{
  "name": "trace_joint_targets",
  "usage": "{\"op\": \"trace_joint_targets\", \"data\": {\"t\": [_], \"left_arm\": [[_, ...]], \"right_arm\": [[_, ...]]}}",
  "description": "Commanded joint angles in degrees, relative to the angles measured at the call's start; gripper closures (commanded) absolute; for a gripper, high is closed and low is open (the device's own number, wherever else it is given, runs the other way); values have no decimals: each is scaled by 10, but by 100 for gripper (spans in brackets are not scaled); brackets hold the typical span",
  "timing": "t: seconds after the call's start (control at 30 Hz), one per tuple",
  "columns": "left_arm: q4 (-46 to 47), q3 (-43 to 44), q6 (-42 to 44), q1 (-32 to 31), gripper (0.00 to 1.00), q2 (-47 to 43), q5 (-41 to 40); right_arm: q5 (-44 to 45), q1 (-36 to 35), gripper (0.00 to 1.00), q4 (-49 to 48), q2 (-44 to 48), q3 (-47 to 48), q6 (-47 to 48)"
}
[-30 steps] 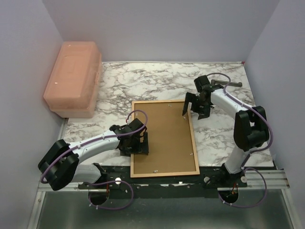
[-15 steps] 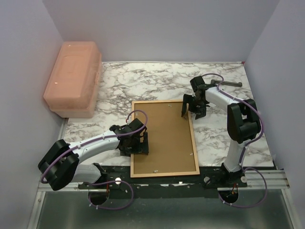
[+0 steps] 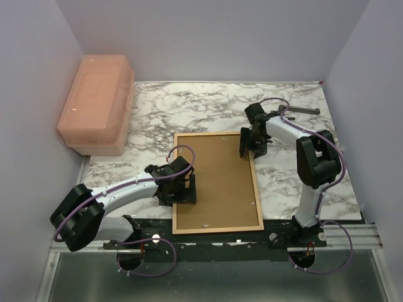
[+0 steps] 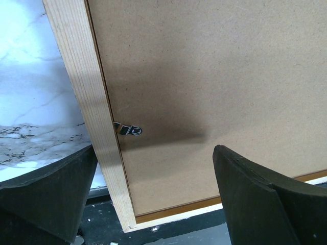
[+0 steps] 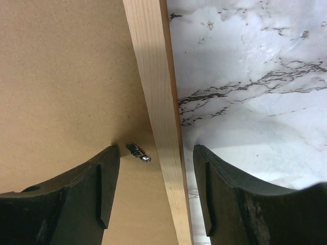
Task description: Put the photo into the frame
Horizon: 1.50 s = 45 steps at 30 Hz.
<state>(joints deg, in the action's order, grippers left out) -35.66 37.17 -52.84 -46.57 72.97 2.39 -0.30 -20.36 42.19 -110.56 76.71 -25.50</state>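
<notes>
The frame [image 3: 257,189] lies face down on the marble table, with the plain brown backing board [image 3: 214,182] inside it. The photo is hidden. My left gripper [image 3: 186,192] is open astride the frame's left rail [image 4: 87,102], near a small metal clip [image 4: 127,130]. My right gripper [image 3: 250,141] is open astride the right rail [image 5: 153,76] near the far right corner. One of its fingers [image 5: 76,199] is over the board beside a metal clip [image 5: 138,151]; the other is over the marble. Neither gripper holds anything.
A pink plastic box [image 3: 97,104] stands at the back left, partly over the table's edge. A dark metal rod [image 3: 303,111] lies at the back right. The frame's near edge lies at the table's front edge by the arm bases.
My right gripper has moved down, astride the frame's right rail. The left arm and the frame have not moved.
</notes>
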Motion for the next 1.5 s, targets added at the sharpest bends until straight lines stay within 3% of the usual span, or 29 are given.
{"op": "trace_joint_targets", "data": {"t": [0.0,0.07,0.33,0.57,0.63,0.7,0.77,0.9,1.13,1.47], "left_arm": [[17,-18,-3,0,4,0,2],[17,-19,-3,0,4,-2,2],[17,-23,-3,0,4,-7,0],[3,-3,7,2,5,-21,-11],[-4,9,13,8,4,-30,-13],[-4,19,22,23,4,-37,-8],[0,25,34,47,4,-40,4],[19,31,65,107,4,-30,36],[67,53,107,177,6,28,96],[77,116,132,192,22,105,138]], "right_arm": [[51,1,39,6,-26,10,6],[56,1,41,6,-30,13,2],[65,1,98,12,-25,22,-4],[75,1,100,15,-6,2,0],[68,1,91,18,4,1,1],[59,1,59,20,17,1,3],[51,1,42,20,32,1,1],[11,6,24,15,58,-7,-9],[-107,29,12,-35,76,-73,-39],[-171,38,12,-67,112,-141,-56]]}}
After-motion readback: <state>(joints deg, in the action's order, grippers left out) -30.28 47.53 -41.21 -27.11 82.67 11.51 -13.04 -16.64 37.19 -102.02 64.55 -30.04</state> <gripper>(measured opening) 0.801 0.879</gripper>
